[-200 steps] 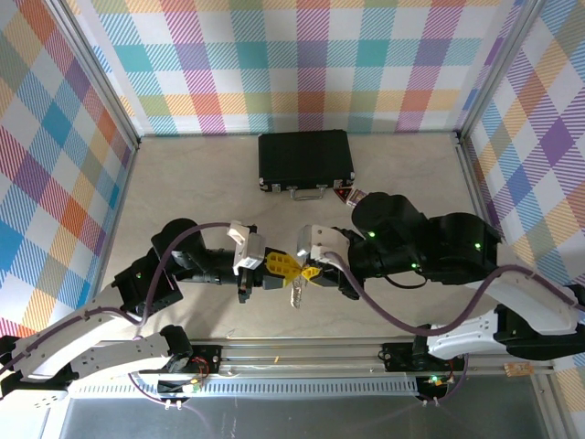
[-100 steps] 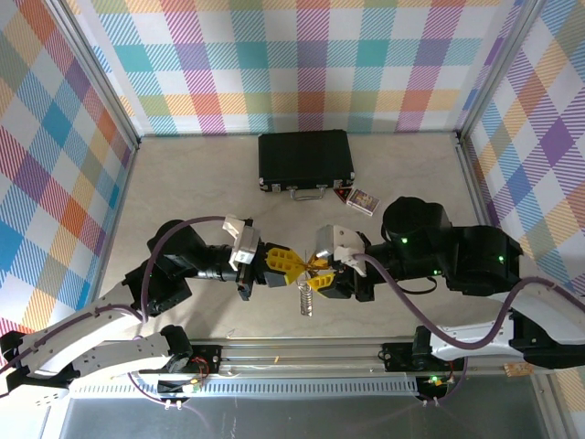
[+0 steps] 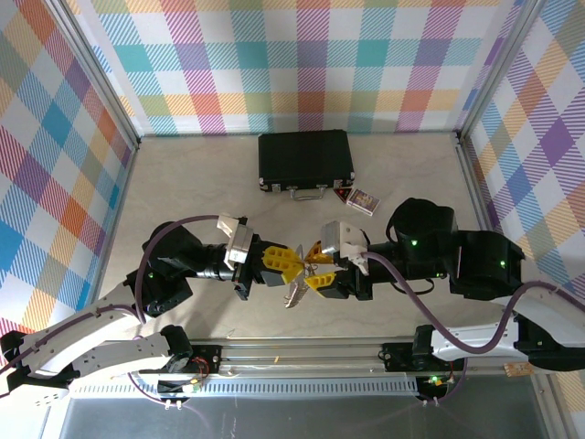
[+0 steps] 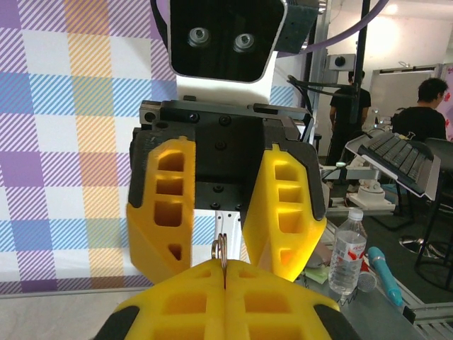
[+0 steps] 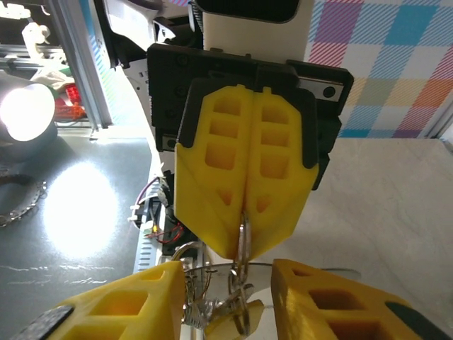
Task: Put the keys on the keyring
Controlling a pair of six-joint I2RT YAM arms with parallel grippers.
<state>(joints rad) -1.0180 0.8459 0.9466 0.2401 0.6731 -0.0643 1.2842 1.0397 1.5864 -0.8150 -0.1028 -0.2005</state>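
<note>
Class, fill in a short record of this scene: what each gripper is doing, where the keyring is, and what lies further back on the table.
Left gripper: shut, pinching the thin silvery metal keyring edge-on
Right gripper: jaws apart, facing the left one, holding nothing
Under the grippers: silvery metal bunch hanging; single keys too small to tell apart
Far table: black rectangular case, small patterned card near its right corner

Top view: case (image 3: pixel 305 162) upper centre, at back of desk (image 3: pixel 183 183). Small box (image 3: pixel 363 201) just right of case, nearer frame bottom. Frame centre: left pincer (image 3: pixel 289 262) on left, right pincer (image 3: pixel 312 266) on right, tips facing, close together. Keyring (image 3: pixel 294 291) between them, hanging toward frame bottom. Right wrist view: keys (image 5: pixel 237 316) bottom centre, below keyring.
</note>
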